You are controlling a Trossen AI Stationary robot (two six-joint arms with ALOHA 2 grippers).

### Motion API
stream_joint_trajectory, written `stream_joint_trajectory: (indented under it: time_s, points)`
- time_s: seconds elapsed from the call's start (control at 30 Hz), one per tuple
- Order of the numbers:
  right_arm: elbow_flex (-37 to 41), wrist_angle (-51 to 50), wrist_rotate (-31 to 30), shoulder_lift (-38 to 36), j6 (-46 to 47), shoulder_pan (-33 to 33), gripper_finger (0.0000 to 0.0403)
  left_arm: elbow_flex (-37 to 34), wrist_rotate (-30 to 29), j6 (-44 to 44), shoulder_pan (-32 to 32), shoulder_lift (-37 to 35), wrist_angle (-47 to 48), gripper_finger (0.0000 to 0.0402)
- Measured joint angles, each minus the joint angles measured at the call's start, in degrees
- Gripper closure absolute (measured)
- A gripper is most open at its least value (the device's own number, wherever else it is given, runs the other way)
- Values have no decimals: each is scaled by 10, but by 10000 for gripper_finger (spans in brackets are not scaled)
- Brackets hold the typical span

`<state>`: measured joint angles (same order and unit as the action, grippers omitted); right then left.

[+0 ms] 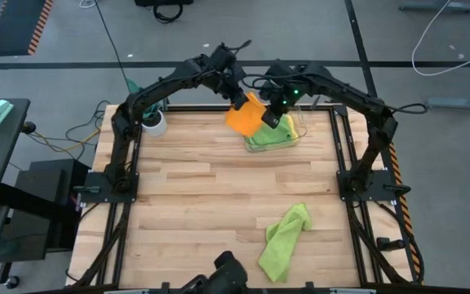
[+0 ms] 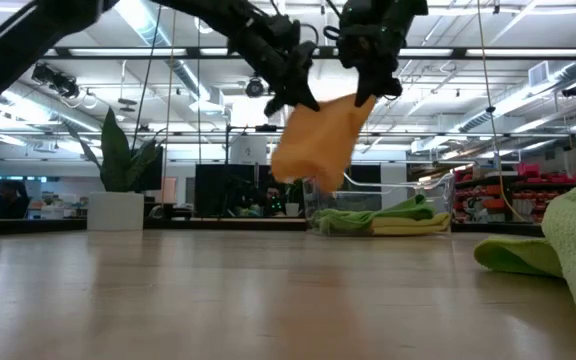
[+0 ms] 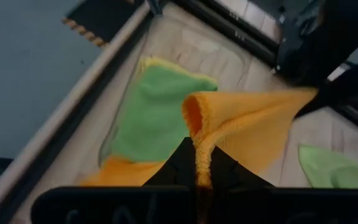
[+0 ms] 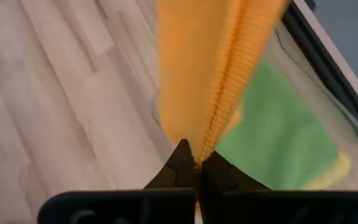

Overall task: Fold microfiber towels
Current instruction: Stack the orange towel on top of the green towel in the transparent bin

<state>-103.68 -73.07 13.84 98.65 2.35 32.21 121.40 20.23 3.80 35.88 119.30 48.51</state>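
An orange towel (image 1: 245, 116) hangs in the air at the far middle of the table, between my left gripper (image 1: 237, 100) and my right gripper (image 1: 271, 119), both shut on it. Below it a lime green towel (image 1: 269, 135) lies flat on a yellow towel (image 4: 339, 171) inside a clear tray (image 2: 454, 200). A second lime green towel (image 1: 285, 240) lies crumpled on the table toward the near right. My left gripper pinches the orange towel's upper left end (image 3: 201, 155) between its two fingers, slanting down from the far left. The hemmed edge curls into a loop (image 3: 193, 117) just beyond the fingertips. The towel is lifted clear and hangs below. My right gripper pinches the orange towel's upper right end (image 4: 205, 144) between its two fingers, coming steeply from above. The ribbed hem (image 4: 229, 81) runs straight out from the fingertips. The cloth sags between the two grips (image 2: 318, 140), clear of the stack below.
A white pot (image 1: 155, 122) with a leafy plant (image 2: 118, 155) stands at the far left corner. Black frame rails (image 1: 357, 155) run along the table's sides. Bare wood (image 1: 194, 204) spans the middle and left of the table.
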Motion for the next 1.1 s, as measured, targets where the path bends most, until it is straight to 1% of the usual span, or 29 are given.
stream_joint_trajectory:
  time_s: [0.13, 0.23, 0.33, 0.43, 0.53, 0.67, 0.8, 0.97, 1.03, 1.1]
  points:
    - [2, -47, -6, 0, 3, 7, 403, 0, 22, 1, -7, 37, -28, 393]
    - [14, -49, -17, -2, 7, 4, 403, 1, 30, 4, -9, 48, -63, 393]
    - [44, -36, -18, -3, 11, 2, 403, 1, 34, 4, -9, 52, -76, 393]
    - [85, 6, -18, -6, 21, -5, 403, 1, 39, 11, -4, 54, -77, 393]
    - [112, 75, -3, -24, 33, -12, 403, 2, 38, 10, 0, 54, -79, 393]
    - [154, 129, -5, -62, 54, -15, 403, 3, 37, 13, 1, 54, -103, 393]
    - [235, 209, 8, -120, 109, 6, 403, 3, 46, 23, 4, 56, -121, 393]
    - [322, 259, 10, -179, 150, 16, 403, 4, 65, 41, 1, 73, -153, 393]
    - [343, 267, 11, -190, 161, 16, 403, 4, 80, 53, 1, 82, -176, 393]
    - [359, 271, 13, -194, 167, 13, 403, 4, 88, 60, -2, 91, -178, 393]
